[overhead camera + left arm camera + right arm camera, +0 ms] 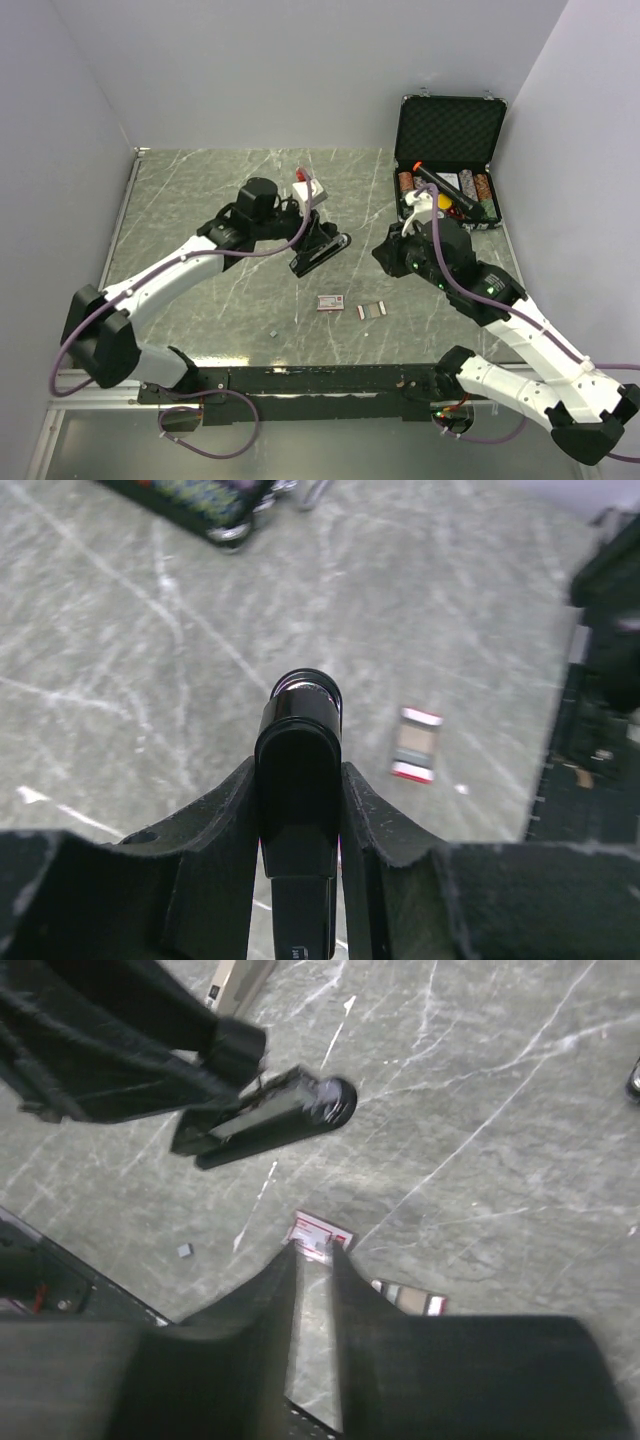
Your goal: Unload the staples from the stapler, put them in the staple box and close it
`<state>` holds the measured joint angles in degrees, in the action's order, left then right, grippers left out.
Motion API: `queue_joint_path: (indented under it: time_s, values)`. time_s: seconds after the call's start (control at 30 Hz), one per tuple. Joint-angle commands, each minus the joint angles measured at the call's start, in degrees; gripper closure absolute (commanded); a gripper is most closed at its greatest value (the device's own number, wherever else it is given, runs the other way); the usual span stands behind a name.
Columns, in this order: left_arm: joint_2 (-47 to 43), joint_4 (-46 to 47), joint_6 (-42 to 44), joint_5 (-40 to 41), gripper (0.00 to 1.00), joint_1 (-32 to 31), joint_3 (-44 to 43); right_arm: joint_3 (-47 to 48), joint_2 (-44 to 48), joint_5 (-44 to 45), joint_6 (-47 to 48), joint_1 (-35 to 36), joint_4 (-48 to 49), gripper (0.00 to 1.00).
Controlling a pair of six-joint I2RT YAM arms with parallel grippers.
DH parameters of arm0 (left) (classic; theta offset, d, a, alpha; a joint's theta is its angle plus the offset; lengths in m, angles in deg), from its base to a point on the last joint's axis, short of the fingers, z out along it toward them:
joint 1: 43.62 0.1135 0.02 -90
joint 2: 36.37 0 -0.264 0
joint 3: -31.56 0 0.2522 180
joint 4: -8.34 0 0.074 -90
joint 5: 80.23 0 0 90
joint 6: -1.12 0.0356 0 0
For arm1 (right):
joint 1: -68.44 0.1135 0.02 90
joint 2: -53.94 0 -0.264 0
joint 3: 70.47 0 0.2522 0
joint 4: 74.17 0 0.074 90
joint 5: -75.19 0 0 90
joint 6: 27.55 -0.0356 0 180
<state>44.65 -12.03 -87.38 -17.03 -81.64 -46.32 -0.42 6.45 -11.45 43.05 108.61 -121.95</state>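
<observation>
While left pincer (pixel 298 775) clamps stapler (pixel 299 830), rail hidden | right pincer (pixel 313 1260) narrow, holding nothing

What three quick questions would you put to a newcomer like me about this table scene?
1. True or false: the left gripper is shut on the stapler.
2. Where does the open black case stand in the overhead view? A near left; B far right; C centre.
3. Fill in: the right gripper holds ____.
Key: 1 true; 2 B; 3 nothing.
</observation>
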Motion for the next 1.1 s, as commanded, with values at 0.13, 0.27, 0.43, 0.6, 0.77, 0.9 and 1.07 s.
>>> queue_joint_path:
  time_s: [0.13,0.27,0.43,0.6,0.77,0.9,1.07]
  values:
    - [-10.25,7.74,-5.62,-9.31,0.99,-1.97,3.73,5.67,0.29,-5.81,2.08,0.53,0.09,1.00]
    - [-13.68,9.77,-7.73,-9.75,0.99,-2.50,6.02,6.28,-1.29,-6.78,0.94,0.79,1.24,1.00]
    - [-16.50,12.24,-10.11,-9.14,0.99,-2.94,8.39,7.51,-4.36,-6.70,-0.81,2.02,2.82,1.00]
    - [-17.90,13.64,-11.16,-7.91,0.99,-3.20,9.97,9.18,-6.74,-4.94,-1.87,4.22,4.22,1.00]
    - [-18.00,14.87,-11.78,-6.86,0.99,-3.73,11.12,10.59,-8.85,-3.62,-3.01,5.89,4.92,1.00]
    - [-18.61,16.45,-12.66,-5.71,0.99,-3.99,12.00,11.20,-10.26,-3.36,-4.07,6.59,5.28,1.00]
    - [-19.49,18.30,-13.71,-4.92,0.99,-4.34,12.44,10.77,-10.96,-1.42,-5.21,7.04,6.16,1.00]
